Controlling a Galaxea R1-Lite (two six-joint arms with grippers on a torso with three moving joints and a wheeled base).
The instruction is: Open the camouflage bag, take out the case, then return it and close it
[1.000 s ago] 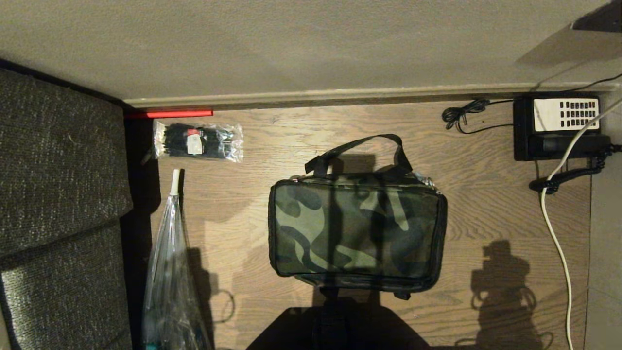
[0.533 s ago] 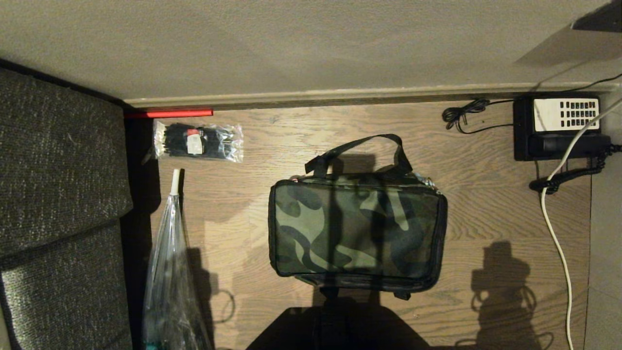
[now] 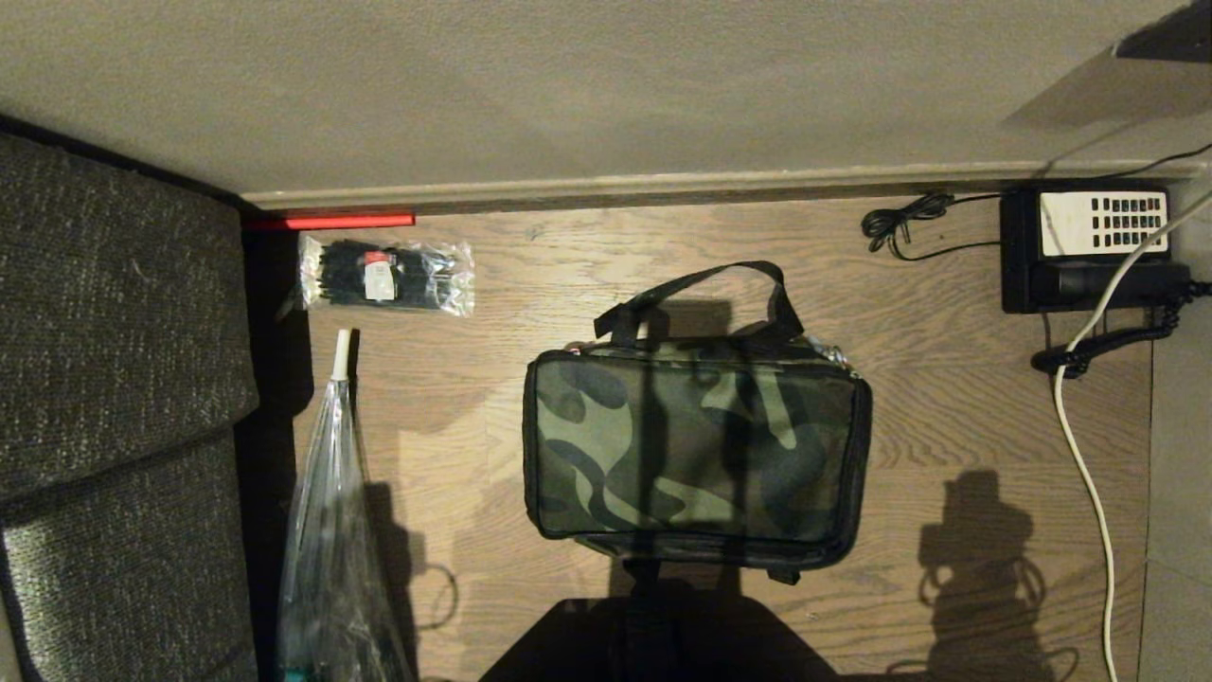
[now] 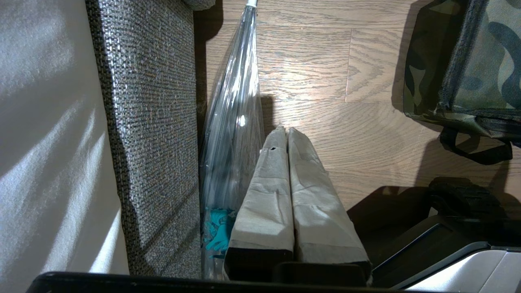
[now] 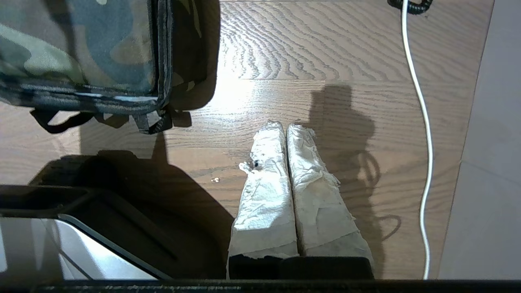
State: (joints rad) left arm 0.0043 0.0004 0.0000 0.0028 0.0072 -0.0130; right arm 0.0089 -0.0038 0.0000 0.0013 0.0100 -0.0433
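Starting nearest you, the left gripper point(image 4: 287, 132) and right gripper point(image 5: 285, 127) each hang above the wooden floor point(image 3: 947, 313), their paper-wrapped fingers point(image 5: 266, 179) pressed together, holding nothing. Between them lies the camouflage bag point(image 3: 696, 445), lid zipped shut, handle point(image 3: 701, 289) lying on its far side. A clear umbrella point(image 3: 331, 530) lies beside the sofa point(image 3: 114, 379). Farther off you find a packet of black ties point(image 3: 383, 275) and a desk phone point(image 3: 1089, 246) by the wall.
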